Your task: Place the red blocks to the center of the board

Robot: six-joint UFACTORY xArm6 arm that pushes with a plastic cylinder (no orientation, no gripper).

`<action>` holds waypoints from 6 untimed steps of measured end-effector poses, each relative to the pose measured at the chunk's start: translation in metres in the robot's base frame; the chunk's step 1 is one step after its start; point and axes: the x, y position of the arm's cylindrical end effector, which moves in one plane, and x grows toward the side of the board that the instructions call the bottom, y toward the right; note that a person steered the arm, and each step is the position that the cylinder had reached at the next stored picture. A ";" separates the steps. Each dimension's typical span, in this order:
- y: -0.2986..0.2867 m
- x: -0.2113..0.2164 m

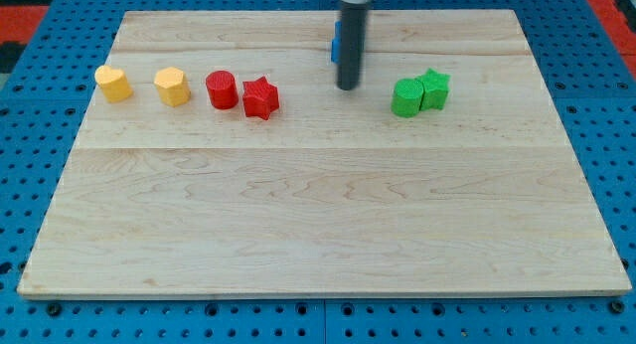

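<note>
A red cylinder (222,89) and a red star-shaped block (260,97) sit side by side on the wooden board (318,205), in its upper left part. My tip (348,86) touches the board right of the red star, about a block's width or more away, and left of the green blocks. A blue block (336,44) shows partly behind the rod, above the tip.
Two yellow blocks (113,84) (172,86) lie in a row left of the red cylinder. Two green blocks (406,97) (434,88) touch each other right of the tip. A blue pegboard surrounds the board.
</note>
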 end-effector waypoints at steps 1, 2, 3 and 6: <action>-0.062 -0.014; -0.121 -0.014; -0.165 -0.013; -0.139 0.025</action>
